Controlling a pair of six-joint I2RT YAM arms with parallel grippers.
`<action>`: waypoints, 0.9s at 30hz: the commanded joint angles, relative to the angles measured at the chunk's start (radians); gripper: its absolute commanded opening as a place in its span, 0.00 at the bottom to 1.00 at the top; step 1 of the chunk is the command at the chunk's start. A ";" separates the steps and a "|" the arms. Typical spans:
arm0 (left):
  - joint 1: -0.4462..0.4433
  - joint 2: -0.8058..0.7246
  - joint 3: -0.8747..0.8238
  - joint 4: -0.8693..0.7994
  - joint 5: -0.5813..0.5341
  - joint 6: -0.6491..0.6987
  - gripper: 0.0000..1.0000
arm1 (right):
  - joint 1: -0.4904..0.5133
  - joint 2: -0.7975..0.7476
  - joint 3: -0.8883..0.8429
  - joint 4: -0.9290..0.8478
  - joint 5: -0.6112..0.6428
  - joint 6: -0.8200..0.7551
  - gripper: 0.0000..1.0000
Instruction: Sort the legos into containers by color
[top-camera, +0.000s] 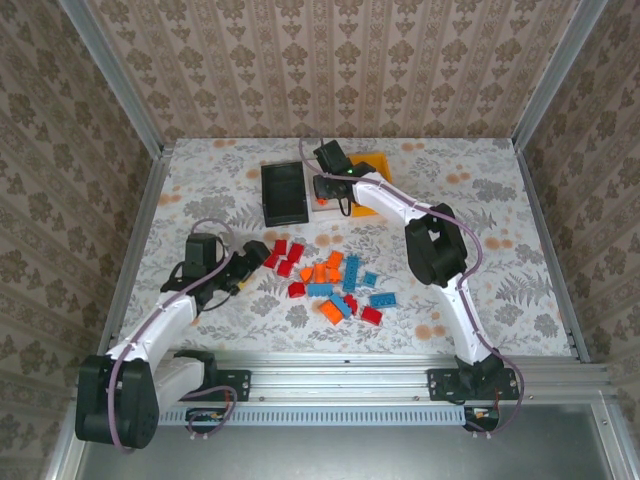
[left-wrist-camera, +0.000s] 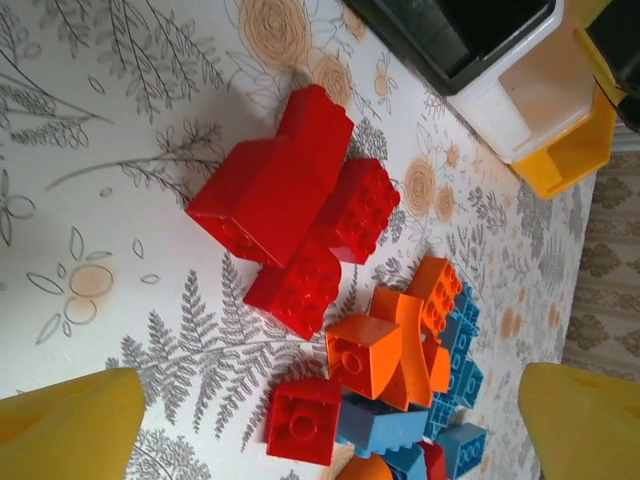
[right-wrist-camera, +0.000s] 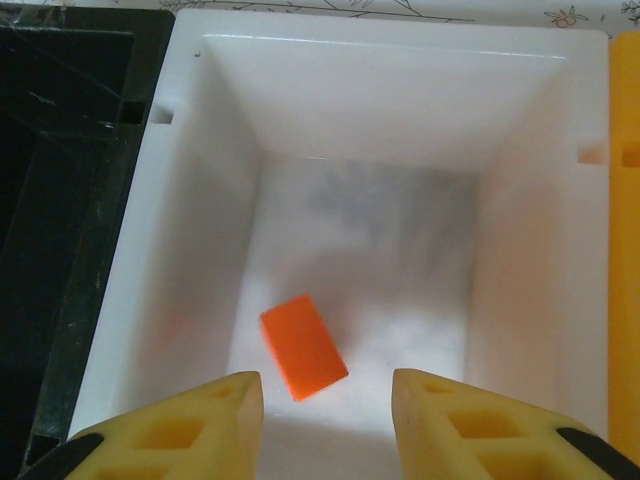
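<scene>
Lying diagonally in white bin (right-wrist-camera: 380, 90), orange lego (right-wrist-camera: 303, 346) sits below parted, empty right fingers (right-wrist-camera: 190, 425).

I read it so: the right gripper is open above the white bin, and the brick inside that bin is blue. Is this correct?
Not quite. The brick inside the white bin is orange, not blue; the right wrist view shows it. The rest holds: the right gripper is open above that bin.
</scene>
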 joint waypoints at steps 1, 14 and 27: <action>-0.015 0.043 0.069 -0.044 -0.060 0.086 0.91 | 0.009 -0.060 -0.050 0.003 -0.009 -0.002 0.41; -0.218 0.462 0.443 -0.347 -0.438 0.402 0.59 | 0.018 -0.683 -0.810 0.290 -0.044 0.143 0.42; -0.233 0.591 0.483 -0.319 -0.501 0.483 0.62 | 0.005 -0.868 -1.048 0.282 -0.019 0.141 0.46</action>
